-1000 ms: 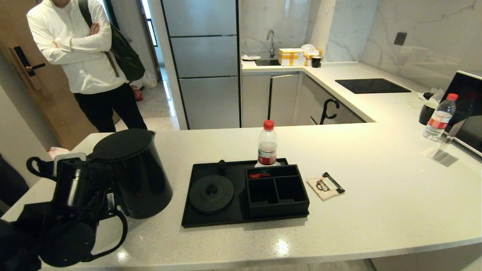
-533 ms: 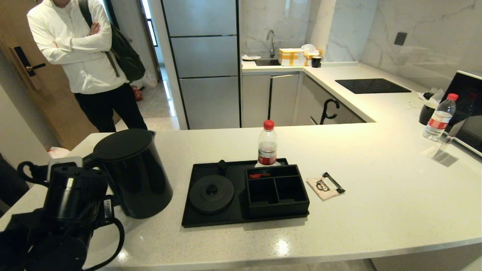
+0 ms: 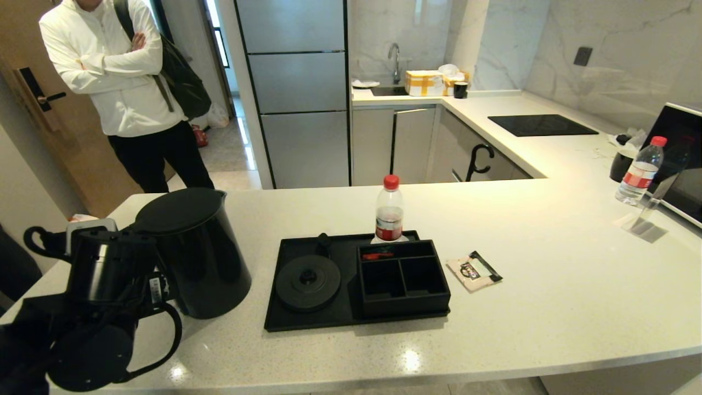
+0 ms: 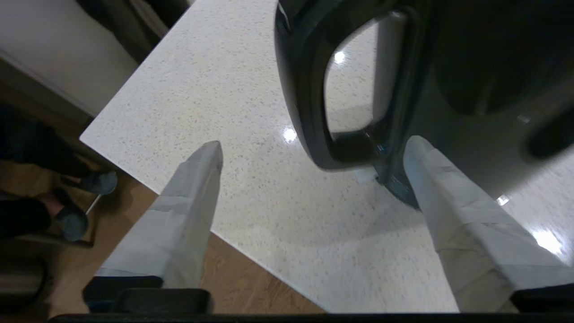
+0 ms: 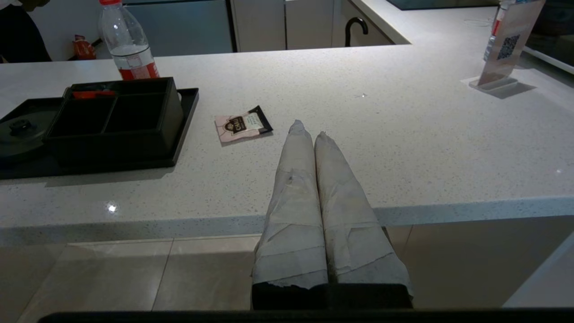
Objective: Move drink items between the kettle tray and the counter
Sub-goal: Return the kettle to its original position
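Two drink items sit on the table (image 3: 548,307): the stiff, weighty-looking kettle (image 3: 194,252), best taken by its loop handle (image 4: 309,89), which left gripper (image 4: 314,157) straddles, fingers (image 4: 197,179) apart; the light sachet (image 3: 473,271) beside the tray (image 3: 285,312). Right gripper (image 5: 307,132) parked, fingers together.

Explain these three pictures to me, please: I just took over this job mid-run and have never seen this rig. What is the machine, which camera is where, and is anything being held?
It is a two-armed robot at a pale speckled stone counter. The wide picture comes from its head, looking down. The other two come from cameras on its wrists, behind the taped fingers.

The tall matte-black electric kettle stands on the counter, left of the flat black tray. The tray carries a round black kettle base and a black compartmented box. A clear red-capped bottle stands behind it. The small beige sachet lies on the counter to the right.

The left claw is open by the kettle's loop handle, gripping nothing. The right claw is shut and empty, parked off the counter's near edge.
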Robot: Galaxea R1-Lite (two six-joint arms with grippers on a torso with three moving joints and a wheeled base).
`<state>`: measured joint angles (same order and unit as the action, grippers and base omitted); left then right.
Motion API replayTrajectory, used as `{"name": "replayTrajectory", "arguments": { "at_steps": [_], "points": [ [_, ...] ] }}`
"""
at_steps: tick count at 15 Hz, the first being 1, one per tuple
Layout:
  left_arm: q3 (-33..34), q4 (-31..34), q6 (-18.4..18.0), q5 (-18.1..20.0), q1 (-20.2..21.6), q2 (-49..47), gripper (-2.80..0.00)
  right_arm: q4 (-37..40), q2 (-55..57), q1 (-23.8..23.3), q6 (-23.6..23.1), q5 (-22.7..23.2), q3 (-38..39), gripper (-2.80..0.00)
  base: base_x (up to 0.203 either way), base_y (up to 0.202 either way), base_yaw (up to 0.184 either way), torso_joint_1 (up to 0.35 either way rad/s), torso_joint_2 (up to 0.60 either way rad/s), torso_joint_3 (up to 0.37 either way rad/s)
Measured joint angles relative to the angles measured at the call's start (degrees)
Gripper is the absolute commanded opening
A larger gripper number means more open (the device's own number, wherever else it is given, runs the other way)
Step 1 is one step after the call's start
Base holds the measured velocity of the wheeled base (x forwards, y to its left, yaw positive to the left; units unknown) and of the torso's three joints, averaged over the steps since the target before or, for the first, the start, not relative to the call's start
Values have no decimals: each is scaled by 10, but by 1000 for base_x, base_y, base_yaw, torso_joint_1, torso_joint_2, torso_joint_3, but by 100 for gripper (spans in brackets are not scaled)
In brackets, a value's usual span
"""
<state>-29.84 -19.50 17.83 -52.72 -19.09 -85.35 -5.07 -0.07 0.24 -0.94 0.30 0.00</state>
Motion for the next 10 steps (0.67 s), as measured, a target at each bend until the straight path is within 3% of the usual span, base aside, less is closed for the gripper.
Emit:
{"name": "replayTrajectory", "arguments": {
  "at_steps": [10],
  "points": [
    [-32,-40,3,4,51,-77,0,0,0,0,0,0,0,-280,0,0,0,0,0,0]
  ]
}}
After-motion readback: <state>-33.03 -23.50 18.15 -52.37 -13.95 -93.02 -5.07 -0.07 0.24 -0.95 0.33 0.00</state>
